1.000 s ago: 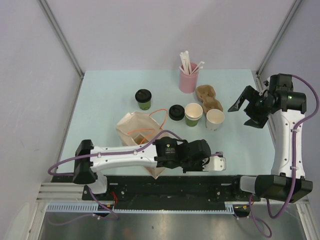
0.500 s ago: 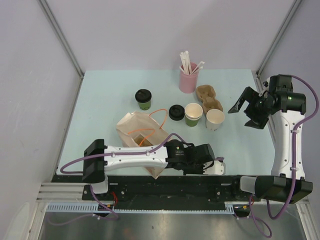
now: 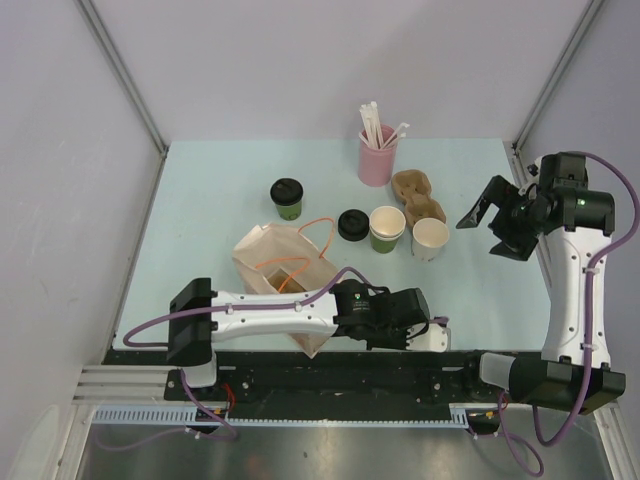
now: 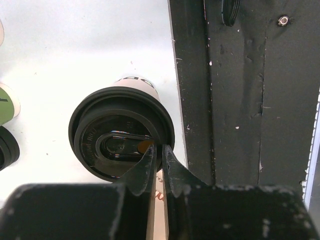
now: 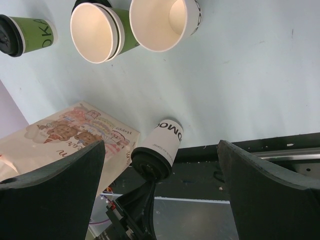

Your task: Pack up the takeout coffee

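The paper bag [image 3: 268, 260] stands on the table [image 3: 200, 200] close to its near edge, and the right gripper [image 3: 488, 232] hangs over the right edge, jaws wide apart. At the near edge the left gripper [image 4: 156, 150] has its jaws, a thin slit between them, at the rim of the black lid [image 4: 100, 117] of the white cup [image 5: 166, 141], which stands upright; whether they pinch it I cannot tell. The lidded green cup [image 3: 287, 199] stands beyond the bag.

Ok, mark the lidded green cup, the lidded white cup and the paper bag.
lidded green cup [image 3: 287, 190], top view, on its black lid.
lidded white cup [image 4: 116, 122], left wrist view, on its black lid.
paper bag [image 3: 262, 256], top view, on its side.
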Controlling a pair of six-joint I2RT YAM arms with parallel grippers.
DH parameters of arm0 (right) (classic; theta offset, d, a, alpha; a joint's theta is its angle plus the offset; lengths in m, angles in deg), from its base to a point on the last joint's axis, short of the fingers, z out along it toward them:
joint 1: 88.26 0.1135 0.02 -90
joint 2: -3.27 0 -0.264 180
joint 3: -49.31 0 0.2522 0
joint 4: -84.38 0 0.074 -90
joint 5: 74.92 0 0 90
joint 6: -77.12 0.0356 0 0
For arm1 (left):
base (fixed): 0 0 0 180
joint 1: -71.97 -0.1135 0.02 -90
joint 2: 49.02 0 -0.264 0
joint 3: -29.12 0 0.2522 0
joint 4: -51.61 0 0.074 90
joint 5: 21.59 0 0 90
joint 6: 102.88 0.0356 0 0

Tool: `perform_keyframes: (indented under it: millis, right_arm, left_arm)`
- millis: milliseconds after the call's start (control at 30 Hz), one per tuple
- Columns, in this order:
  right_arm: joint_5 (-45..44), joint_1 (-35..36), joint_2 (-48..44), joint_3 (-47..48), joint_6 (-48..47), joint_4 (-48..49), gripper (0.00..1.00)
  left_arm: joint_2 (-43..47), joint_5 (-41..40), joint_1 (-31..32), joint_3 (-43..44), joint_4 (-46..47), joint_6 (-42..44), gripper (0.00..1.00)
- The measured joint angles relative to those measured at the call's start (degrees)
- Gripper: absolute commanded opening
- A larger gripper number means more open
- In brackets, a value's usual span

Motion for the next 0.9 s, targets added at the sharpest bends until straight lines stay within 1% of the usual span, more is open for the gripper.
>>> perform_keyframes:
  millis: [100, 200, 300, 333, 433, 500, 600, 633, 733, 900]
  right_arm:
    - [0.07, 0.00, -0.44, 0.00, 0.00, 0.00, 1.00]
    - [0.07, 0.00, -0.79, 0.00, 0.00, 0.02, 1.00]
    - [0.09, 0.00, -1.20, -0.02, 0.00, 0.02, 1.00]
    - [0.11, 0.00, -1.36, -0.02, 0.02, 0.02, 1.00]
    - [0.39, 0.00, -1.79, -0.02, 0.00, 0.00, 1.00]
    - [0.68, 0.00, -1.84, -0.04, -0.04, 0.00, 1.00]
    - [1.38, -0.02, -1.84, -0.11, -0.48, 0.00, 1.00]
    - [1.64, -0.02, -1.84, -0.13, -0.61, -0.02, 1.00]
    - [2.05, -0.02, -1.84, -0.13, -1.20, 0.02, 1.00]
    - [4.46, -0.02, -1.79, 1.16, -2.29, 1.49, 1.00]
  left_arm:
    - [0.00, 0.02, 0.00, 0.00, 0.00, 0.11, 0.10]
    - [-0.04, 0.02, 0.00, 0.00, 0.00, 0.44, 0.15]
    - [-0.39, 0.00, -0.02, 0.00, 0.09, 0.81, 0.25]
    - [-0.59, 0.02, -0.09, 0.00, 0.09, 1.05, 0.33]
    - [-1.42, 0.04, -0.31, 0.00, 0.07, 1.55, 0.44]
    - [-1.51, -0.02, -0.39, 0.00, 0.24, 1.66, 0.46]
    - [-1.51, -0.09, -0.61, 0.07, 0.26, 1.55, 0.52]
    - [-1.49, -0.20, -0.68, 0.13, 0.22, 1.64, 0.56]
    - [-1.18, -0.46, -0.74, 1.33, 0.00, 1.81, 0.62]
    - [2.43, -0.13, -0.76, 4.59, -0.13, 2.10, 0.68]
